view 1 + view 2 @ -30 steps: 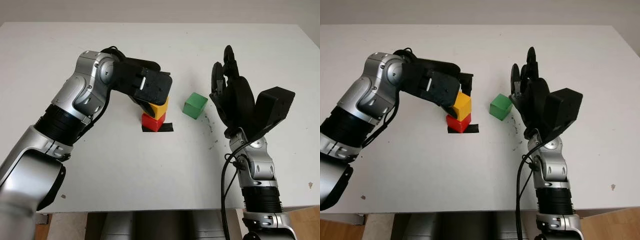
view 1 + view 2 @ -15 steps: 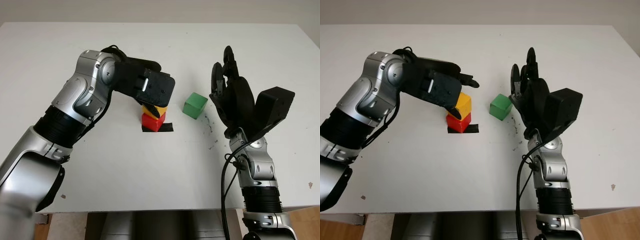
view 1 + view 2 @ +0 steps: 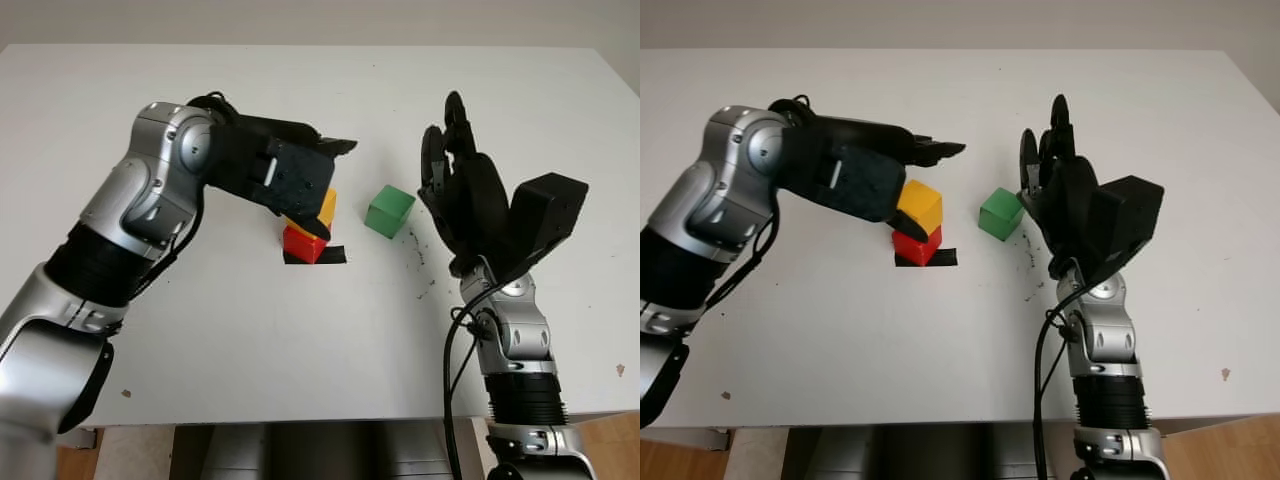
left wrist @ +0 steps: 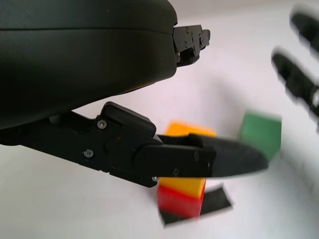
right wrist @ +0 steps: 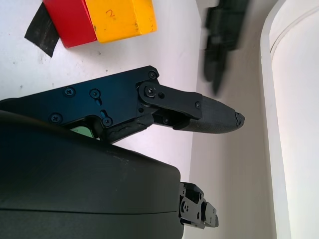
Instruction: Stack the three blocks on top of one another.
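So the landmark here is the black tape patch (image 3: 927, 258) stuck on the white desk (image 3: 250, 330). A red block (image 3: 910, 244) sits right on it, and a yellow block (image 3: 921, 206) sits on top of the red one, turned a bit so its corners don't line up with the red edges. That's two of three stacked, by the look of it.

The left robot hand (image 3: 908, 170) hovers just over and to the left of that patch, open and holding nothing, one finger lying low beside the yellow block and the others reaching out past it. I can't tell whether that low finger touches the block.

To the right of the patch, a bit farther back and apart from the stack, is the green block (image 3: 389, 210), sitting flat on the desk. The right robot hand (image 3: 462, 185) is just right of it, raised, open, also holding nothing.

My guess on handling: the green block looks like a small, rigid, light cube with smooth painted faces, so probably a bit slippery. I'd pinch it on two opposite side faces, near the middle, keeping the bottom face free for setting down. The twisted yellow block makes a less square landing spot, so a gentle release matters.
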Motion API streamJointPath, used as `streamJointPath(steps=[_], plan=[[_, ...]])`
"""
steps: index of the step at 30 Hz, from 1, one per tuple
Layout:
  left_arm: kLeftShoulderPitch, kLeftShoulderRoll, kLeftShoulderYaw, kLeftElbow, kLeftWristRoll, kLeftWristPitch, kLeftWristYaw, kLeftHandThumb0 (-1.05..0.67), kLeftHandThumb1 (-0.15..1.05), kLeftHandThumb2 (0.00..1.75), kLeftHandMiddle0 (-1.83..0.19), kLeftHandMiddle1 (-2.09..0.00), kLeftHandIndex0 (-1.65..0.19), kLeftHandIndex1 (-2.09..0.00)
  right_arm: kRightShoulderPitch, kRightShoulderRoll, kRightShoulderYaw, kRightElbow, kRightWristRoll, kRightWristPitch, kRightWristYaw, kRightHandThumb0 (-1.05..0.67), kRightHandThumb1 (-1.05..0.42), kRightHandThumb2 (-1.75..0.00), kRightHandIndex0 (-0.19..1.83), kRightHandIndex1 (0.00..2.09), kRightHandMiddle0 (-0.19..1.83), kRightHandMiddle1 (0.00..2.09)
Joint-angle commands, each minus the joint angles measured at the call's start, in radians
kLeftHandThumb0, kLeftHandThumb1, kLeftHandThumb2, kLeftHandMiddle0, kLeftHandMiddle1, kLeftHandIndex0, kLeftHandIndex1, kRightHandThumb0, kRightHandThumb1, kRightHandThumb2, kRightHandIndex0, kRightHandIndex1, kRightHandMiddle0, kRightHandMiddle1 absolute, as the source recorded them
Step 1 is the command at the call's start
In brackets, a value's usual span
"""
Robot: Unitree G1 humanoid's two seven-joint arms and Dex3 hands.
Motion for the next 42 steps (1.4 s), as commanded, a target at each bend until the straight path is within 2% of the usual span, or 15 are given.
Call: streamJointPath(steps=[1, 5, 8, 11, 14, 18, 19, 22, 26, 27, 29, 32, 36, 38, 42], plan=[[0.028, 0.013, 0.071, -0.006, -0.03, 0.019, 0.058, -0.88, 1.05, 0.63, 0.19, 0.0, 0.19, 0.0, -0.017, -0.02, -0.002, -0.007, -0.003, 0.005, 0.006, -0.65, -1.05, -0.63, -0.19, 0.0, -0.19, 0.0], [0.069, 0.0, 0.179, 0.011, -0.105, 0.077, 0.18, -0.86, 1.05, 0.59, 0.19, 0.0, 0.19, 0.0, -0.035, -0.047, -0.012, 0.011, -0.008, -0.012, 0.02, -0.64, -1.05, -0.65, -0.19, 0.0, -0.19, 0.0], [0.113, -0.023, 0.25, 0.014, -0.176, 0.07, 0.276, -0.82, 1.05, 0.61, 0.19, 0.0, 0.19, 0.0, -0.055, -0.074, -0.018, 0.024, -0.012, -0.01, 0.033, -0.63, -1.05, -0.65, -0.19, 0.0, -0.19, 0.0], [0.183, -0.087, 0.345, 0.047, -0.274, 0.017, 0.426, -0.79, 1.05, 0.63, 0.16, -0.02, 0.19, -0.01, -0.085, -0.125, -0.027, 0.064, -0.009, -0.034, 0.085, -0.63, -1.05, -0.64, -0.19, 0.0, -0.19, 0.0], [0.233, -0.112, 0.401, 0.103, -0.373, -0.069, 0.475, -0.75, 1.05, 0.65, 0.19, 0.0, 0.19, 0.0, -0.113, -0.169, -0.038, 0.116, 0.006, -0.078, 0.155, -0.64, -1.05, -0.62, -0.19, 0.0, -0.19, 0.0], [0.335, -0.16, 0.475, 0.115, -0.497, -0.106, 0.528, -0.79, 1.05, 0.58, 0.19, 0.0, 0.19, 0.0, -0.171, -0.24, -0.026, 0.17, -0.036, -0.092, 0.185, -0.65, -1.05, -0.48, -0.13, 0.04, -0.11, 0.05], [0.353, -0.168, 0.483, 0.117, -0.515, -0.122, 0.538, -0.78, 1.05, 0.57, 0.19, -0.01, 0.19, 0.0, -0.18, -0.258, -0.019, 0.179, -0.059, -0.095, 0.181, -0.7, -1.05, -0.35, -0.06, 0.07, -0.01, 0.1], [0.401, -0.198, 0.509, 0.123, -0.576, -0.144, 0.566, -0.78, 1.05, 0.58, 0.19, 0.0, 0.19, 0.0, -0.224, -0.309, -0.008, 0.24, -0.087, -0.14, 0.225, -0.7, -1.0, -0.16, 0.03, 0.11, 0.07, 0.15], [0.458, -0.245, 0.529, 0.136, -0.626, -0.172, 0.614, -0.8, 1.05, 0.6, 0.19, 0.0, 0.19, -0.01, -0.312, -0.375, 0.023, 0.33, -0.129, -0.182, 0.29, -0.62, -0.91, -0.05, 0.1, 0.13, 0.1, 0.18], [0.469, -0.256, 0.533, 0.14, -0.633, -0.176, 0.63, -0.81, 1.05, 0.6, 0.19, 0.0, 0.19, -0.01, -0.335, -0.394, 0.038, 0.351, -0.156, -0.198, 0.298, -0.6, -0.88, -0.05, 0.12, 0.14, 0.1, 0.24], [0.486, -0.267, 0.534, 0.136, -0.639, -0.166, 0.657, -0.82, 1.05, 0.6, 0.19, -0.01, 0.18, -0.02, -0.375, -0.428, 0.066, 0.394, -0.202, -0.248, 0.315, -0.53, -0.82, -0.05, 0.18, 0.14, -0.03, 0.6], [0.501, -0.271, 0.532, 0.132, -0.647, -0.159, 0.677, -0.81, 1.05, 0.61, 0.19, -0.02, 0.19, -0.02, -0.414, -0.475, 0.117, 0.442, -0.295, -0.355, 0.308, -0.51, -0.77, -0.05, 0.26, 0.17, -0.03, 0.8], [0.507, -0.276, 0.543, 0.166, -0.66, -0.195, 0.696, -0.81, 1.05, 0.64, 0.19, -0.03, 0.17, -0.04, -0.475, -0.561, 0.223, 0.488, -0.489, -0.508, 0.264, -0.58, -0.76, -0.05, 0.33, 0.19, 0.06, 0.79], [0.505, -0.281, 0.549, 0.184, -0.671, -0.211, 0.702, -0.81, 1.05, 0.67, 0.19, -0.04, 0.16, -0.05, -0.502, -0.595, 0.274, 0.511, -0.581, -0.574, 0.241, -0.63, -0.77, -0.06, 0.36, 0.19, 0.12, 0.69], [0.505, -0.282, 0.552, 0.211, -0.689, -0.231, 0.699, -0.79, 1.05, 0.68, 0.19, -0.04, 0.17, -0.05, -0.554, -0.635, 0.352, 0.562, -0.7, -0.7, 0.215, -0.61, -0.76, -0.05, 0.36, 0.16, 0.18, 0.57]])
